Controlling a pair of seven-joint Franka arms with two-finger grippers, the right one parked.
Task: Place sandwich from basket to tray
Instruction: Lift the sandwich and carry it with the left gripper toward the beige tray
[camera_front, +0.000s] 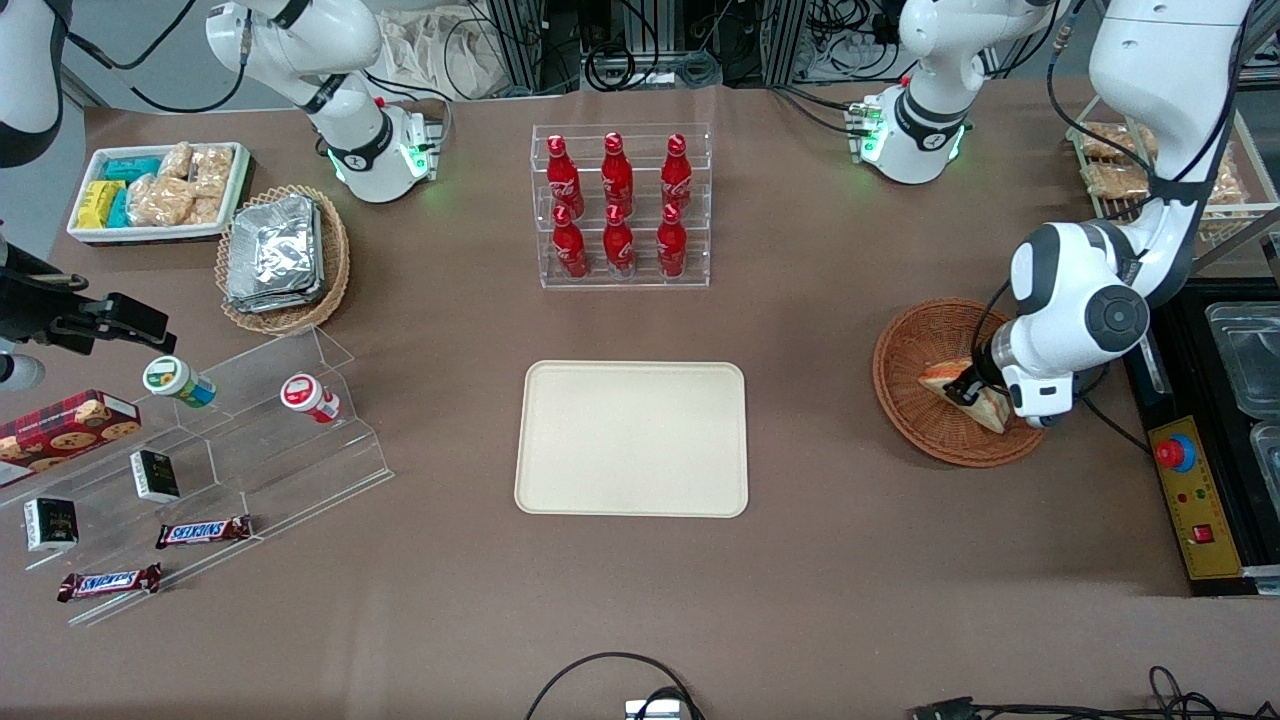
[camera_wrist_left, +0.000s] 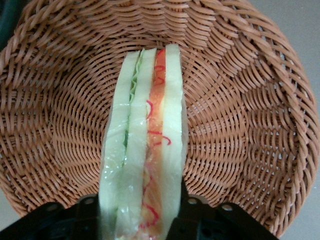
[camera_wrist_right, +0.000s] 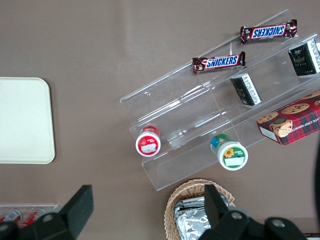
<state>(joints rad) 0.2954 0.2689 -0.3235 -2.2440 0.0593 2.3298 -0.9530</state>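
Observation:
The sandwich (camera_front: 988, 410), a wedge of white bread with orange-red and green filling, lies in the round reddish-brown wicker basket (camera_front: 900, 352) toward the working arm's end of the table. My left gripper (camera_front: 968, 388) reaches down into the basket and is shut on the sandwich. In the left wrist view the sandwich (camera_wrist_left: 145, 130) stands on edge between the two black fingers (camera_wrist_left: 192, 212), which press on both of its bread faces, over the basket's woven floor (camera_wrist_left: 240, 125). The cream-beige tray (camera_front: 632, 438) lies flat at the table's middle, bare.
A clear rack of red bottles (camera_front: 620, 205) stands farther from the front camera than the tray. Toward the parked arm's end are a clear stepped display stand (camera_front: 250, 430), a tan wicker basket with foil packs (camera_front: 285, 258) and a white snack bin (camera_front: 160, 190). A yellow control box (camera_front: 1190, 500) lies beside the basket.

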